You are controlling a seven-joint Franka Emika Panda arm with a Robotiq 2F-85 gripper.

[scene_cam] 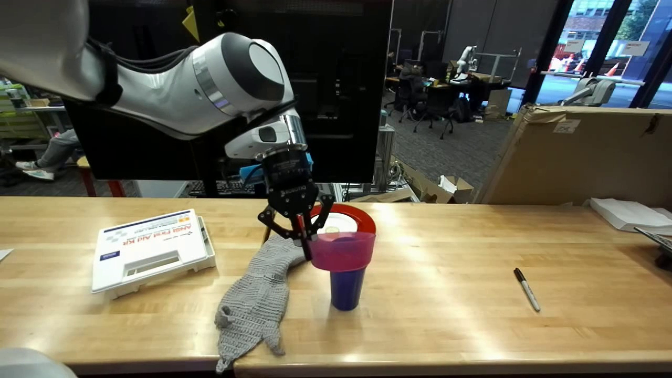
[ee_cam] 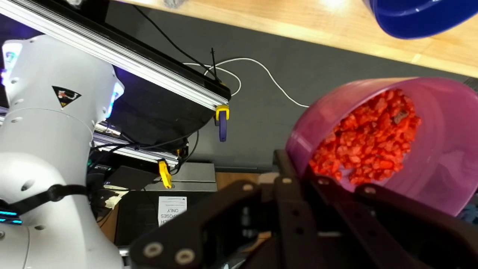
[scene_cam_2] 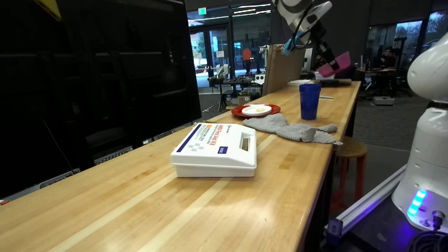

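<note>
Fingers [ee_cam: 293,207] pinch the rim of a tilted pink bowl [scene_cam: 342,253], red granules [ee_cam: 373,130] inside. A blue tumbler [scene_cam_2: 309,102] stands lower than the fingers.

White first-aid kit [scene_cam: 152,247], grey knitted cloth [scene_cam: 256,294], marker [scene_cam: 527,290], red plate [scene_cam_2: 275,109] under white plate [scene_cam_2: 249,112], perhaps food [scene_cam_2: 260,110] on top

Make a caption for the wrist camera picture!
Gripper pinching a tilted pink bowl of red chunks, blue cup in the corner.
</note>
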